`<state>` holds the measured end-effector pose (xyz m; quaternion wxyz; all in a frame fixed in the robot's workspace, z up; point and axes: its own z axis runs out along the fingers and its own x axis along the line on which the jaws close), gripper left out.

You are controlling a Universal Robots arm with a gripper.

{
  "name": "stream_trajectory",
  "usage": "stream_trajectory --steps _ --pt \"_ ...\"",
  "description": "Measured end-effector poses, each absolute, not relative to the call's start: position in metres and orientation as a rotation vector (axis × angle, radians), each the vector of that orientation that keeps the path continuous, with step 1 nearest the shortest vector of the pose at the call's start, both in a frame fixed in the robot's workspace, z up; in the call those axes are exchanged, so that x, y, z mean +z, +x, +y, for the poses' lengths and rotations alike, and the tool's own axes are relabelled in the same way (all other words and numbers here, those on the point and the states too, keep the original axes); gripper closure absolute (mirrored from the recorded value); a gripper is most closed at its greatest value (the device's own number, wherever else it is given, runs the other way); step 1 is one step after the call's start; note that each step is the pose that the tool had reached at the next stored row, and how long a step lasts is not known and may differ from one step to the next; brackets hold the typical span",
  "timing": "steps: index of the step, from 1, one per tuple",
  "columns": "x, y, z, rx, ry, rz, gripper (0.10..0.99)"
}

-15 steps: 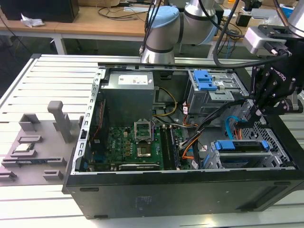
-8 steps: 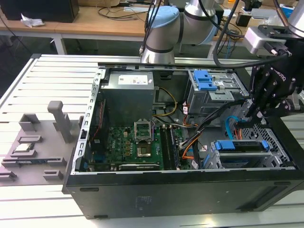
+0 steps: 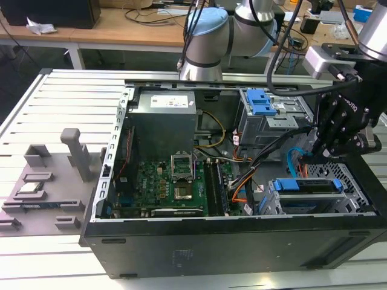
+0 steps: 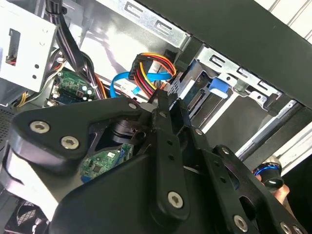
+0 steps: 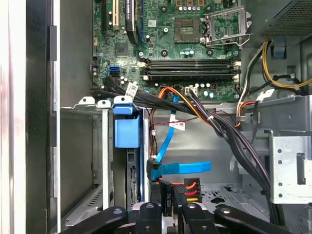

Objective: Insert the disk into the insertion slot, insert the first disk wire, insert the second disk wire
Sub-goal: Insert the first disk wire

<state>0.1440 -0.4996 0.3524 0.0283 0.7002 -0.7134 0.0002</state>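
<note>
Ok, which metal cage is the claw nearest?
The low insertion slot holding the blue-framed disk; the claw hangs just above it. The taller cage with blue latches stands farther off.

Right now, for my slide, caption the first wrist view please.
Gripper holding the multicoloured wire connector beside the seated disk.
</note>
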Motion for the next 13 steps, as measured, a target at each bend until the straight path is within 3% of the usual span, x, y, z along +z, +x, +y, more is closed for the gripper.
stream_trajectory --steps 6,8,9,13 --pt "0.352 0.1439 -0.4996 0.002 2.16 -2.201 0.847" --pt "0.352 0.1439 -0.4996 0.002 2.16 -2.201 0.859" --pt "0.352 0.1439 -0.4996 0.002 2.16 -2.201 0.918" --pt "0.352 0.1439 -0.4996 0.002 2.16 -2.201 0.918"
